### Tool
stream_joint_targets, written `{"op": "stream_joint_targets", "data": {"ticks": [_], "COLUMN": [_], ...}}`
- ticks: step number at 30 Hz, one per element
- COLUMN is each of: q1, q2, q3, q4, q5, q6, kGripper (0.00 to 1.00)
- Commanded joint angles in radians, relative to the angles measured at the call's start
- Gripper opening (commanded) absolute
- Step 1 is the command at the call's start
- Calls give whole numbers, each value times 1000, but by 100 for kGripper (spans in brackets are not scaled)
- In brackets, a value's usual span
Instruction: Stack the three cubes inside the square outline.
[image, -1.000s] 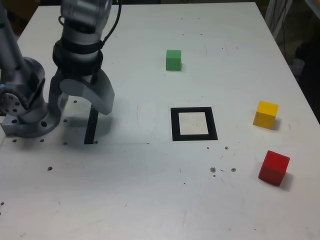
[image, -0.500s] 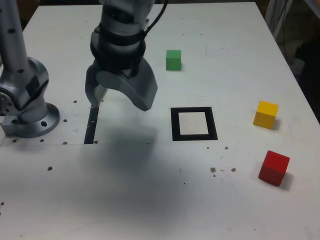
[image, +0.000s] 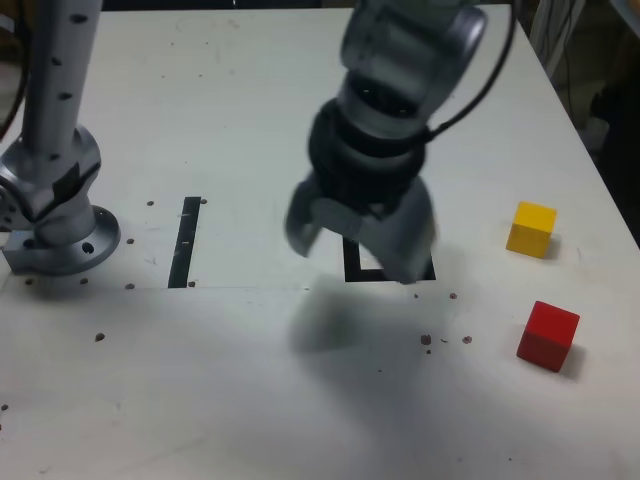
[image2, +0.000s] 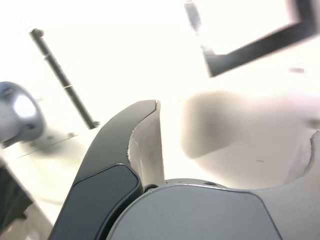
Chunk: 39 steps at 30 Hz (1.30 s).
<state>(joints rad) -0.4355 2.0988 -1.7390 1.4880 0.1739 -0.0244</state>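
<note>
In the exterior view my gripper (image: 358, 250) hangs open and empty over the square outline (image: 351, 264), hiding most of it; it looks blurred. The yellow cube (image: 531, 229) sits at the exterior view's right, with the red cube (image: 548, 336) nearer the front edge below it. Both are well apart from the gripper. The green cube is hidden behind the arm. In the wrist view the open gripper (image2: 230, 135) has nothing between its fingers (image2: 145, 145), and a corner of the square outline (image2: 250, 47) shows beyond them.
A straight black tape strip (image: 185, 240) lies on the white table (image: 220, 380) at the exterior view's left, next to the arm's grey base (image: 55, 225). The strip (image2: 62, 77) and the base (image2: 17, 112) also show in the wrist view.
The arm has swung from above the tape strip toward the exterior view's right and now stands over the square outline. The gripper stayed open. It now covers the green cube.
</note>
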Motion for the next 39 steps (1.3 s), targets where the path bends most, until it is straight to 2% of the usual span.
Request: {"op": "stream_joint_targets", "data": {"ticks": [1, 20, 30, 33, 39], "q1": [-4, -25, -15, -11, -6], "q2": [27, 235, 352, 379, 443], "q3": [-397, -636, -677, -693, -734], "q4": [2, 45, 78, 78, 86], "q5": [5, -34, -53, -50, -20], "q6": [10, 40, 40, 40, 48], "kGripper": [97, 97, 95, 94, 91]}}
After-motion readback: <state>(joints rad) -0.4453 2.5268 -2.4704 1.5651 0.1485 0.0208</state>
